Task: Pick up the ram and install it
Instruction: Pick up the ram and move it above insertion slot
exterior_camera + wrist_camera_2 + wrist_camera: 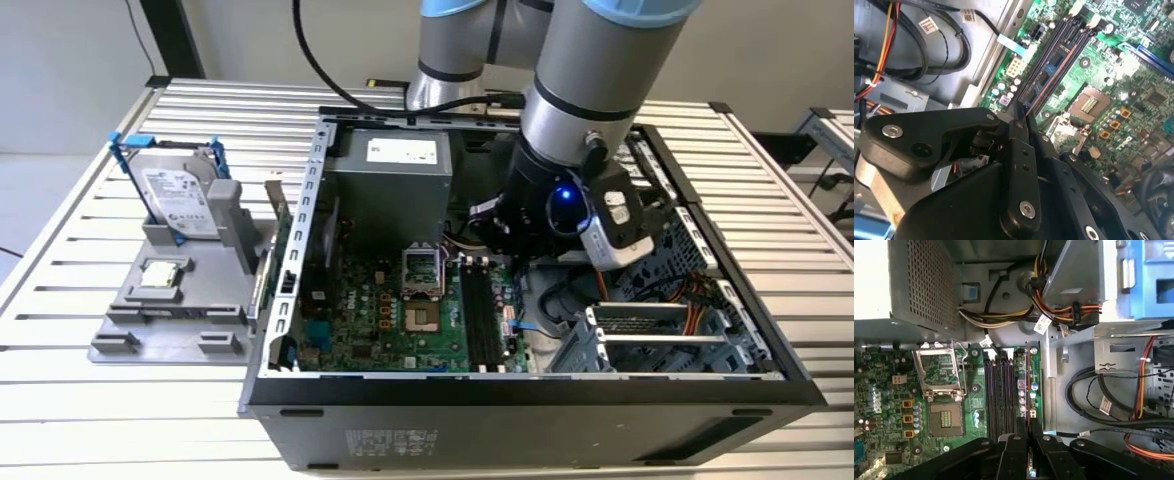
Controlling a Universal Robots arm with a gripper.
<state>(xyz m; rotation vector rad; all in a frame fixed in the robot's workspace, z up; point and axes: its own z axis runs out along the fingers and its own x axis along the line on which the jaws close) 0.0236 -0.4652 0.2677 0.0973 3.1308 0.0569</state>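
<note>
A slatted metal table (134, 425) carries an open computer case (534, 425), lying on its side with its cover off. The arm (587, 90) reaches down into the case from twelve o'clock in the exterior view. Inside, a green motherboard (387, 320) covers the floor toward nine o'clock. A grey power supply box (394, 190) sits at twelve o'clock. A metal drive cage (654, 340) with orange and black cables takes the four o'clock corner.

Outside the case, at nine o'clock, a grey holder (160, 330) stands on the table. A hard drive (174, 195) in a blue frame stands upright in its back slot. A small square processor chip (163, 272) lies flat in its front recess.

In the first wrist view the gripper (1029, 437) has its fingers pressed together on the ram (1027, 390), which is seen edge-on as a thin dark line. The stick stands upright along the outermost of the memory slots (996, 390) — the one nearest the case's metal divider. The open processor socket (941, 385) lies just beyond the slots on the other side.

Whether the ram is seated in its slot or only resting above it cannot be told — the fingers cover its near end. In the exterior view the arm's wrist leaves the far ends of the slots in view.

Room is tight: neighbouring slots lie just beside the stick on one side. A row of small capacitors and the divider wall lie on the other. Looped black cables (1094, 390) lie beyond the divider.
</note>
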